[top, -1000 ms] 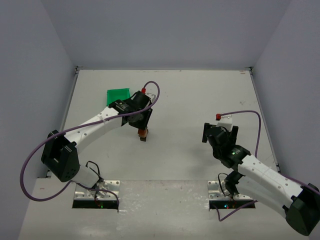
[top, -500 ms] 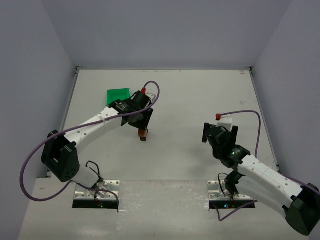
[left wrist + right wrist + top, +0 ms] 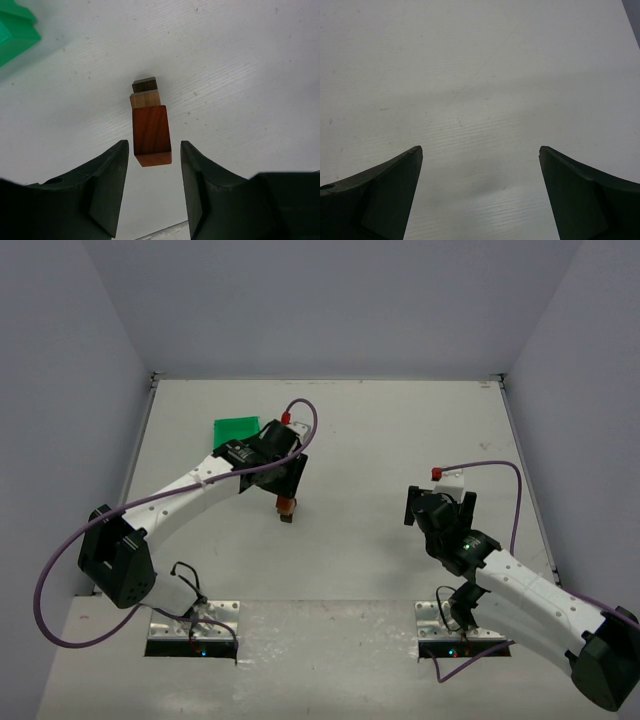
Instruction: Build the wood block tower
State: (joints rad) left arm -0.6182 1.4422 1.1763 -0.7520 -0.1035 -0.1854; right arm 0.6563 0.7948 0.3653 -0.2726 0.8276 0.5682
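The wood block tower stands left of the table's middle. In the left wrist view it is a reddish-brown block on a tan block on a dark block. My left gripper hangs right over it. That left gripper is open, with one finger on each side of the top block and a gap on both sides. My right gripper hangs in the air at the right. The right gripper is wide open over bare table.
A green plastic bin sits behind the left arm and shows at the upper left corner of the left wrist view. Grey walls close the table on three sides.
The left jaws have spread apart and let go of the reddish-brown block, which stays on top of the stack. The right arm has not moved.
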